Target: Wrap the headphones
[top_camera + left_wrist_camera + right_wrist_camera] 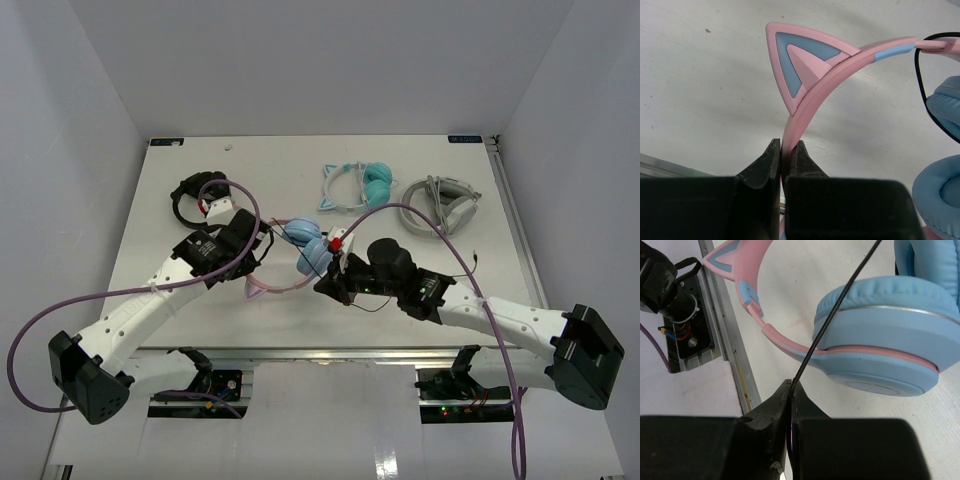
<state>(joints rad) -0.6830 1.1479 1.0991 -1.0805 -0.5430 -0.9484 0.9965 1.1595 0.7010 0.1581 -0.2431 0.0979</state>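
Observation:
The headphones (305,250), with a pink cat-ear headband and light blue ear cups, are held up above the table's middle front. My left gripper (256,262) is shut on the pink headband (805,105) just below its cat ear (795,65). My right gripper (328,285) is shut on the thin black cable (832,315), which runs taut up across the near blue ear cup (880,340). The headband's other cat ear (722,257) shows at the top left of the right wrist view. The cable also loops by the ear cups (942,185) in the left wrist view.
Teal cat-ear headphones (358,186) and grey-white headphones (440,205) lie at the back right. Black headphones (192,198) lie at the back left. The table's front edge rail (727,345) runs close beside my right gripper. Purple arm cables arc over both arms.

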